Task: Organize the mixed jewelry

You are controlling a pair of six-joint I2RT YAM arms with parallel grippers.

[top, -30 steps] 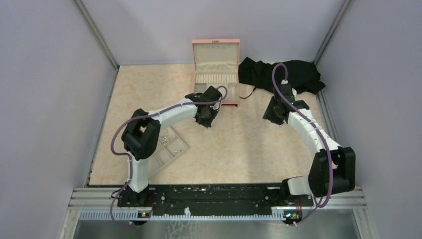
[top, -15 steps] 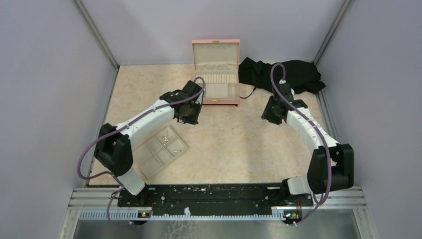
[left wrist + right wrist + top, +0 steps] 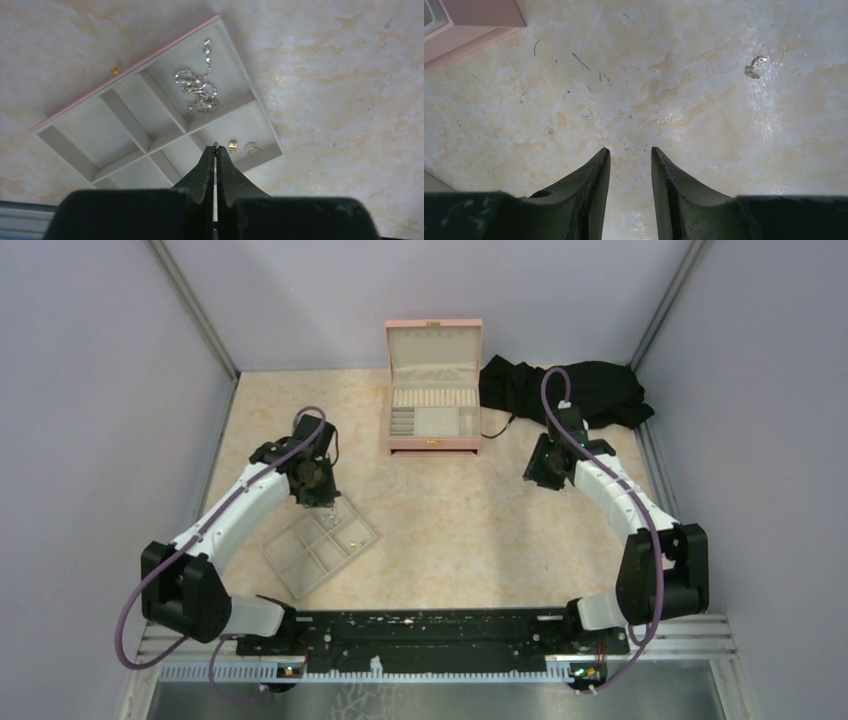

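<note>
Marbled table — pink box, beige tray, black cloth, loose silvery piece.

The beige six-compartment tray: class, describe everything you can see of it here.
The shallow beige six-compartment tray looks felt-lined, with a pink outer edge. It lies flat and askew on the marbled tabletop. One end compartment holds a tangled silver chain; its neighbour holds two tiny metal pieces. The other visible compartments look bare.

tray btm behind L jaws, box cropped
</note>
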